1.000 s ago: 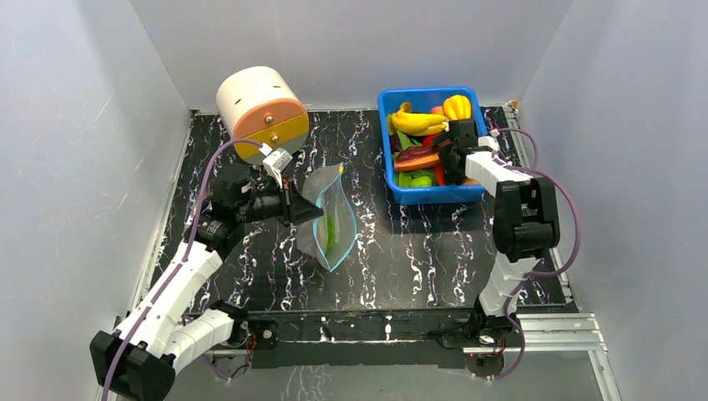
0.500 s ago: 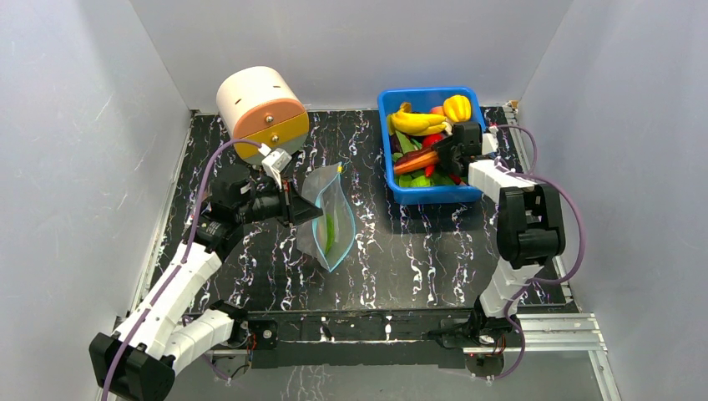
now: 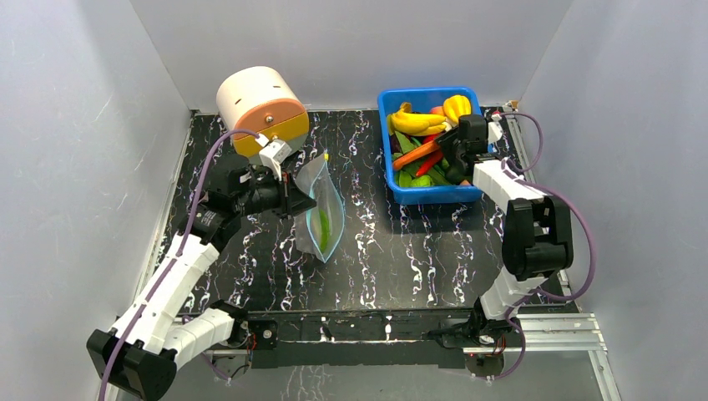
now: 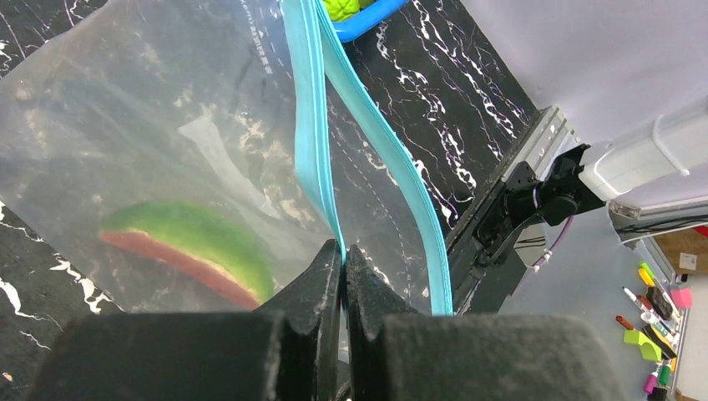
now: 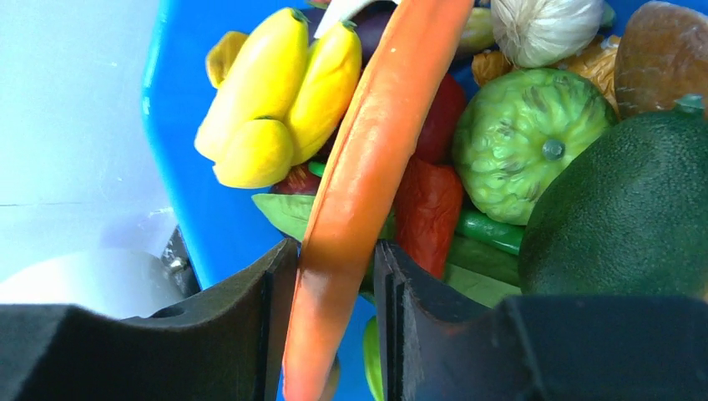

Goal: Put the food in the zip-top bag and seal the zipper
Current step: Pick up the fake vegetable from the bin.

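Observation:
The zip-top bag (image 3: 321,209) (image 4: 150,125) stands on edge at mid-table, its mouth spread, with a green and red slice of food (image 4: 188,246) inside. My left gripper (image 3: 305,203) (image 4: 343,251) is shut on one lip of the teal zipper (image 4: 311,142) (image 3: 341,224); the other lip bows away to the right. Over the blue bin (image 3: 427,197) (image 5: 179,125), my right gripper (image 3: 442,146) (image 5: 334,259) is closing on a long orange carrot (image 3: 416,154) (image 5: 376,142), which sticks out left above the remaining food: yellow bananas (image 5: 275,92), a bumpy green fruit (image 5: 522,134), an avocado (image 5: 626,209).
A white and orange drum-shaped object (image 3: 260,109) sits at the back left, close behind my left wrist. The bin is against the back right corner. Grey walls enclose the black marbled table (image 3: 417,259) on three sides.
The right jaws have narrowed on the carrot and raised its gripped end within the bin. My left gripper has shifted slightly left and back, carrying the bag's mouth with it.

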You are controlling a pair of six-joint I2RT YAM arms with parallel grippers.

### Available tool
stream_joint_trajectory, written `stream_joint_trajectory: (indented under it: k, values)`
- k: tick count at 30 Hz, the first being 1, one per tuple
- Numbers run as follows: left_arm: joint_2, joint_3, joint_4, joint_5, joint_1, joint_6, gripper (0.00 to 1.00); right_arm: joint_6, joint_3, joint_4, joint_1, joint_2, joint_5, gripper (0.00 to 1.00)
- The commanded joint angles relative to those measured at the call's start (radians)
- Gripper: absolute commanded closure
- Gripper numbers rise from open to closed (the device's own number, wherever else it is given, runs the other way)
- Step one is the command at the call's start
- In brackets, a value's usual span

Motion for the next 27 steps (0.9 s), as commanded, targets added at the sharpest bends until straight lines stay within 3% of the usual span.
stream_joint_trajectory:
  k: [1, 3, 13, 27]
  values:
    - [0.013, 0.04, -0.01, 0.01, -0.004, -0.004, 1.0, -0.082, 0.041, 0.032, 0.002, -0.096, 0.064, 0.74]
    - [0.011, 0.036, 0.001, 0.012, -0.004, -0.008, 1.0, -0.112, 0.045, 0.042, 0.002, -0.106, 0.051, 0.81]
    - [0.024, 0.046, -0.018, 0.006, -0.005, -0.007, 1.0, -0.104, 0.009, 0.024, 0.002, -0.132, 0.035, 0.82]
    - [0.053, 0.071, 0.0, -0.047, -0.004, -0.068, 1.0, -0.268, -0.032, 0.036, 0.004, -0.288, 0.036, 0.88]
